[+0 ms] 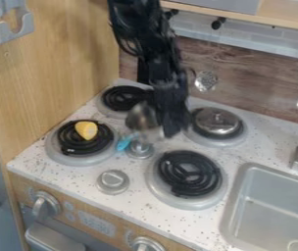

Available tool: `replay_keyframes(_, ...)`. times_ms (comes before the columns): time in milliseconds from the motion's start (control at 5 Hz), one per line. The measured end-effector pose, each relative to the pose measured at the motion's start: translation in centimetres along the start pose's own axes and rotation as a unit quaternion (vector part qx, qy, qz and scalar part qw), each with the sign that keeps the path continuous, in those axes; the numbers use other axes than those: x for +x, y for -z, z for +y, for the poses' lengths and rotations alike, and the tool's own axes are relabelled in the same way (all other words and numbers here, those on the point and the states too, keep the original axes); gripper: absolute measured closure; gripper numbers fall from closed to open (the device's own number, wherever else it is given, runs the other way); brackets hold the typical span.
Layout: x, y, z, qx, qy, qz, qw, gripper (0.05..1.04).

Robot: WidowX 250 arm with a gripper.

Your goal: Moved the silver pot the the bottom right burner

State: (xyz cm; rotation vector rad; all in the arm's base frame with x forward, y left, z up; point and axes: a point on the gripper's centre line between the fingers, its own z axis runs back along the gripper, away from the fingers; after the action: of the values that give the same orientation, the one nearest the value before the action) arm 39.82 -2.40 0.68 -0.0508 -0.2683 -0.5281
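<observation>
Over the middle of the stovetop, the black gripper [169, 128] is hanging down from the top edge of the view. The silver pot [140, 116] is tilted against the gripper's left side in the view, partly hidden by it and blurred. The gripper is clamping the pot. The pot is showing between the back left burner [106, 109] and the back right burner [238, 138], up and to the left of the bottom right burner [160, 189]. A blue item [123, 142] is showing just below the pot, near a silver knob [139, 149]. A yellow piece [86, 130] is resting on the front left burner [60, 156], and a round silver lid-like thing [217, 120] is lying on the back right burner.
</observation>
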Motion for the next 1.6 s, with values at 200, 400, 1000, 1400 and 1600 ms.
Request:
replay_keyframes(200,-0.7,1.0,-2.6,-0.001,0.031,0.029,0.9991,1.024)
replay_keyframes(400,-0.8,1.4,-4.5,-0.007,0.057,0.043,0.9974,1.025)
replay_keyframes(1000,-1.7,3.3,-7.4,-0.012,0.076,0.071,0.9945,1.028)
replay_keyframes(1400,-0.9,4.0,-7.7,-0.019,0.047,0.080,0.9955,0.828)
replay_keyframes(1600,-0.9,3.7,-7.9,-0.029,0.001,0.091,0.9955,0.545)
